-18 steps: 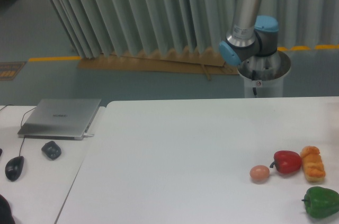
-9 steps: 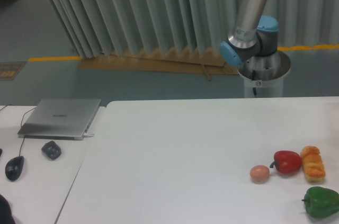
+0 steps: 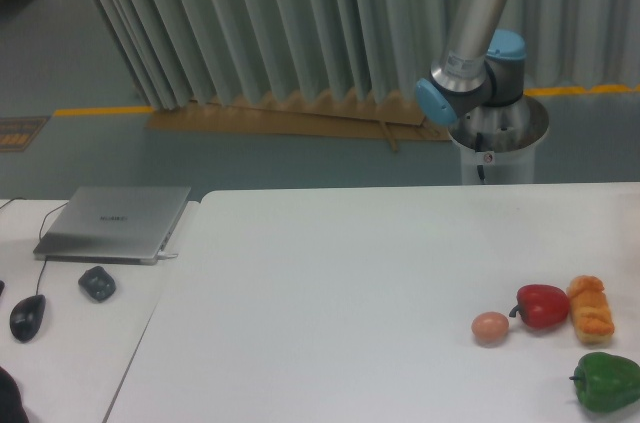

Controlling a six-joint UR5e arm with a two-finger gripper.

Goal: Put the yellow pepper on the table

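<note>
Red pepper beside egg

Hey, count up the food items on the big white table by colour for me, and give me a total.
Red: 1, the red pepper
Green: 1, the green pepper
Orange: 1, the lumpy bread-like piece
Pinkish tan: 1, the egg
Yellow: 0, no yellow pepper in view
Total: 4

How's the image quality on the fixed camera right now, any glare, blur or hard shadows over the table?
Fixed camera: soft, slightly hazy overall; flat even light on the table, no glare; only faint shadows under the red pepper, egg and green pepper. The arm runs out of frame at the top, so claw and yellow pepper aren't visible.
</note>
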